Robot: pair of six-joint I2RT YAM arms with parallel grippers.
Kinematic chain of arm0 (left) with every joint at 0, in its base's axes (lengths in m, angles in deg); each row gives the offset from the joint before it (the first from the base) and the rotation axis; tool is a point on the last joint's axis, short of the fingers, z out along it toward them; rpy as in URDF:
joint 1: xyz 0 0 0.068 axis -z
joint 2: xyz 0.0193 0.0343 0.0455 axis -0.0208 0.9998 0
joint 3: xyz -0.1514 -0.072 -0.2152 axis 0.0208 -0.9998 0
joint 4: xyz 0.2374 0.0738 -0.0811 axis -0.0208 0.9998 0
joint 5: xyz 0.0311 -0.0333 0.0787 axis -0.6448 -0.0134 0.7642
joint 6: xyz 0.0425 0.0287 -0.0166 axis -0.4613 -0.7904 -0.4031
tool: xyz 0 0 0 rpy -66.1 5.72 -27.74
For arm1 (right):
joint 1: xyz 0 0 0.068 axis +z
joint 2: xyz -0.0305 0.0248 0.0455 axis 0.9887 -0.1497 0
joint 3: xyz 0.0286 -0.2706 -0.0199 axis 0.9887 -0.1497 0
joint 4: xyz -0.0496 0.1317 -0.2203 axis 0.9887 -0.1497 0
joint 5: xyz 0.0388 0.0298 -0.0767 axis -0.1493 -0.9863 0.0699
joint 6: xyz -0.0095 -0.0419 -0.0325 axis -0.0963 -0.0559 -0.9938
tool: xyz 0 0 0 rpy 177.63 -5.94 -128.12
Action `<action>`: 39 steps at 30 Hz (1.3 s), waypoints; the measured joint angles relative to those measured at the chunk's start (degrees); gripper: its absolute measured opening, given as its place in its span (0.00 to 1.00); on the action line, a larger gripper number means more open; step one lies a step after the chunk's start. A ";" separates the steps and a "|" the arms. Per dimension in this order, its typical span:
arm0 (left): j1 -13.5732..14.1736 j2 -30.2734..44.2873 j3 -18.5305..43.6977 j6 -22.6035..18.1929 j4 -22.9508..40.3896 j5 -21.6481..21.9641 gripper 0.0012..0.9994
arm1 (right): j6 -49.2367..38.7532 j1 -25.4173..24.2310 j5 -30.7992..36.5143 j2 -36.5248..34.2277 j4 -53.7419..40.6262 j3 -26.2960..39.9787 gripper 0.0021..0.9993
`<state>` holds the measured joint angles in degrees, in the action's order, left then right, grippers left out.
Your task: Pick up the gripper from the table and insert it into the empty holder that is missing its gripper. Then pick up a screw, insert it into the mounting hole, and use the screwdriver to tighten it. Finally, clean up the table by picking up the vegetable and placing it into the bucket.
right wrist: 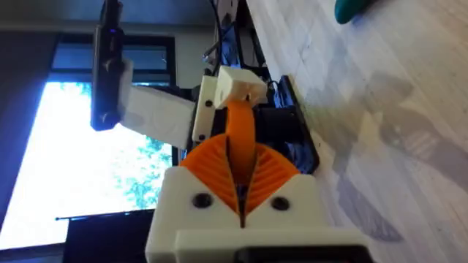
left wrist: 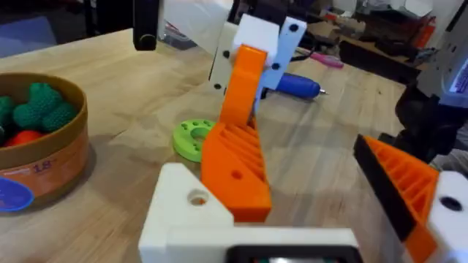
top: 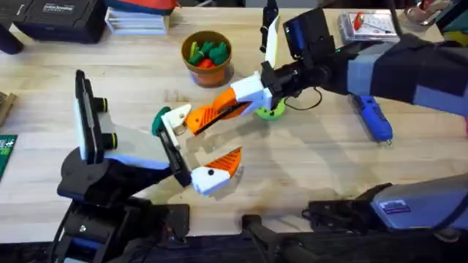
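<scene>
My right gripper reaches across the table and is shut on the gripper, an orange wedge. The wedge's lower end lies against the white holder, the bare finger of my left gripper. That gripper is open, and its other finger carries an orange pad. The dark green vegetable lies on the table beside the holder, partly hidden. The blue screwdriver lies at the right. The bucket stands at the back.
A flat green disc with holes lies just under the right gripper. Green and red toy pieces sit inside the bucket. Boxes line the back edge, a small parts box at the back right.
</scene>
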<state>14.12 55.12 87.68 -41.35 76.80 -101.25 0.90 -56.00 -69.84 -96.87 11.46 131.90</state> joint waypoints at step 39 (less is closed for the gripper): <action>-0.66 0.17 -0.02 1.71 -0.27 8.10 0.99 | 16.64 4.73 13.51 -2.80 20.04 -0.15 0.00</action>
<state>13.47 55.29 87.66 -39.65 76.53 -93.15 17.53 -51.27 -56.34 -99.67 31.50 131.74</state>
